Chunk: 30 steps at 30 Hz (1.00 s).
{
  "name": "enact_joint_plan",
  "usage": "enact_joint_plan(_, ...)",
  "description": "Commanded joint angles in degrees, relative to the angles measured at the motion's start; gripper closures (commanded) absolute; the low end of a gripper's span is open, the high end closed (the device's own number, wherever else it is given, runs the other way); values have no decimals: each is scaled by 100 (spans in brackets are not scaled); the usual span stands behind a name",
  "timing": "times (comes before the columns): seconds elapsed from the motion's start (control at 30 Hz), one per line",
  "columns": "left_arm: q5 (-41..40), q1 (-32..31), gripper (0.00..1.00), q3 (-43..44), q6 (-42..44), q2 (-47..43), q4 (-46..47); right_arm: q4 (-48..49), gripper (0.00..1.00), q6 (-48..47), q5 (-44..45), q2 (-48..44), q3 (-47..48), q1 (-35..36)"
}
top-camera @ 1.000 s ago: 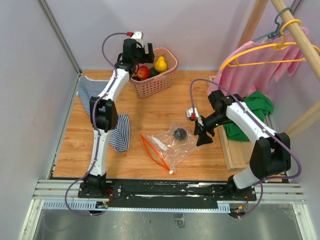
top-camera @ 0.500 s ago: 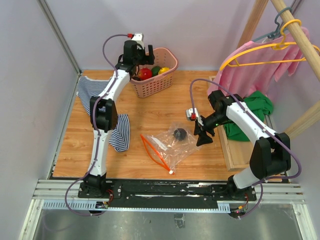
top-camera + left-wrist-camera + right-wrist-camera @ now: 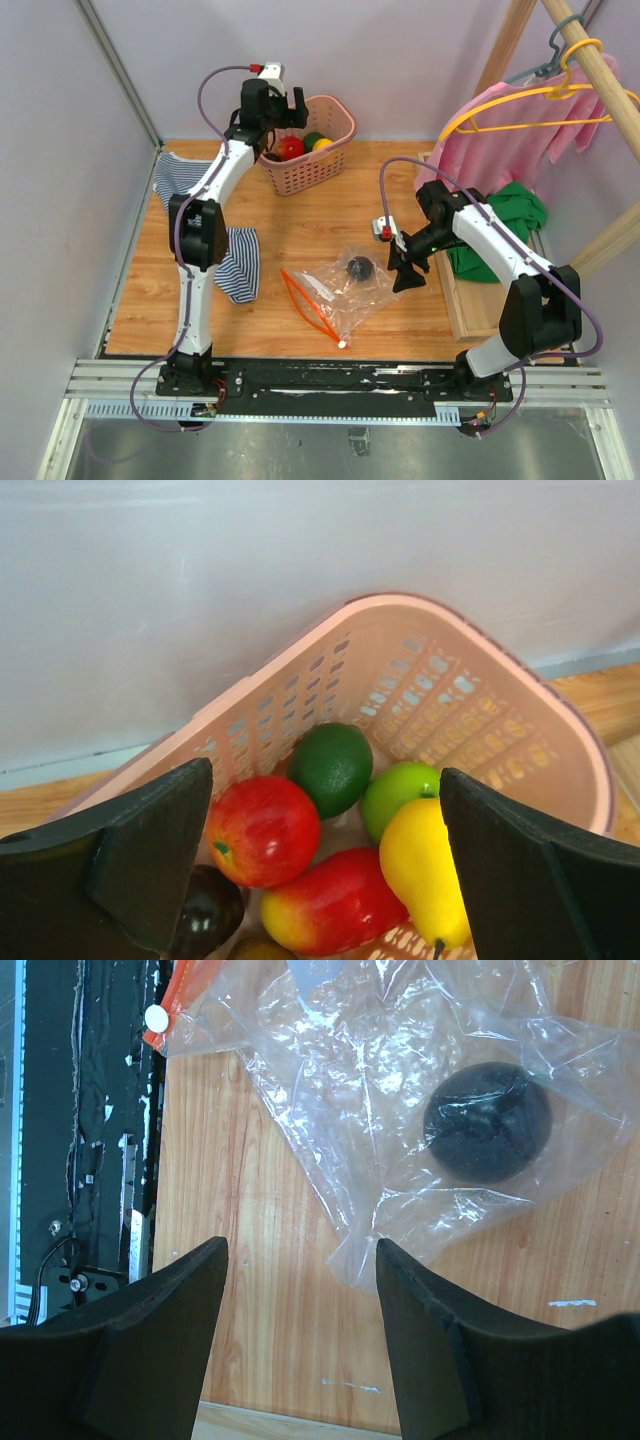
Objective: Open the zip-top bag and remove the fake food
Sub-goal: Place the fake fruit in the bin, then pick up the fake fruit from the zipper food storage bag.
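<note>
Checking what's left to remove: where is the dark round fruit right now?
In the top view the dark fruit lies inside the clear bag mid-table, just left of the jaws of the right arm.

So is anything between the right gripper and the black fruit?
Only the zip-top bag: its clear plastic wraps the black fruit. The open right gripper hovers at the bag's edge, with nothing else between.

From above and behind, the top view covers what each wrist camera faces closely: the pink basket (left) and zip-top bag (right).
</note>
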Motion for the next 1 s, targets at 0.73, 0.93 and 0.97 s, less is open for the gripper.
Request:
enact_joint_plan(0.73, 1501, -83, 1, -1281, -167, -1976, 559, 87, 36, 183, -45, -103, 83, -143)
enact_joint_plan(0.93, 2179, -83, 1, -1654, -377, -2327, 819, 313, 34, 407, -15, -204, 34, -140)
enact_joint_plan(0.97, 2241, -85, 1, -1769, -424, -2409, 920, 400, 33, 480, -4, -224, 9, -141)
